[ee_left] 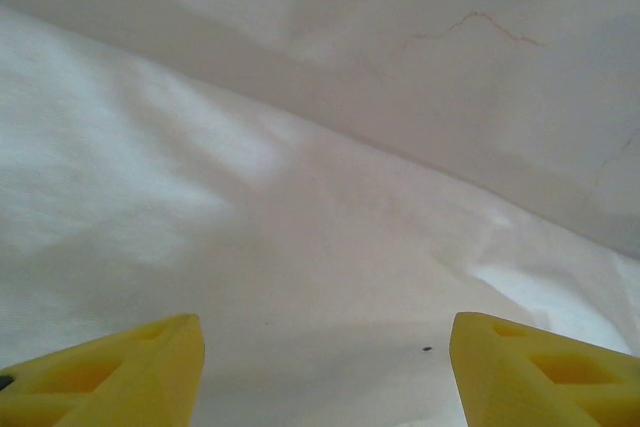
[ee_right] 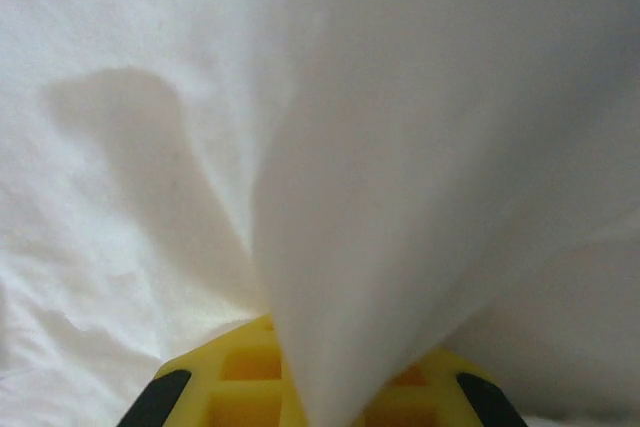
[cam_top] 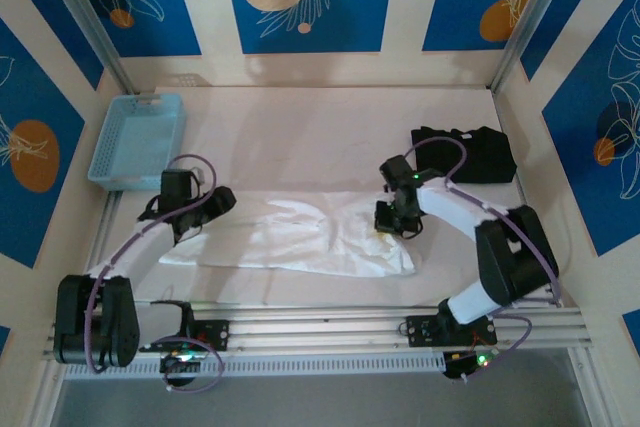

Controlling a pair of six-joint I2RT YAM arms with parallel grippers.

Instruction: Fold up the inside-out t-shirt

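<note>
The inside-out t-shirt (cam_top: 300, 232) lies as a long white crumpled band across the middle of the table. My left gripper (cam_top: 198, 215) hovers at its left end. In the left wrist view the left gripper (ee_left: 325, 337) is open, its yellow fingers (ee_left: 140, 367) wide apart over smooth white cloth (ee_left: 300, 197) with nothing between them. My right gripper (cam_top: 392, 225) sits on the shirt's right part. In the right wrist view the right gripper (ee_right: 330, 372) is shut on a fold of the t-shirt (ee_right: 400, 177), which rises out of the jaws and hides the fingertips.
A light blue basket (cam_top: 135, 142) stands at the back left. A black folded garment (cam_top: 465, 152) lies at the back right, just beyond the right arm. The table's white cover (cam_top: 300, 137) stretches behind the shirt. Metal rails (cam_top: 320, 327) run along the near edge.
</note>
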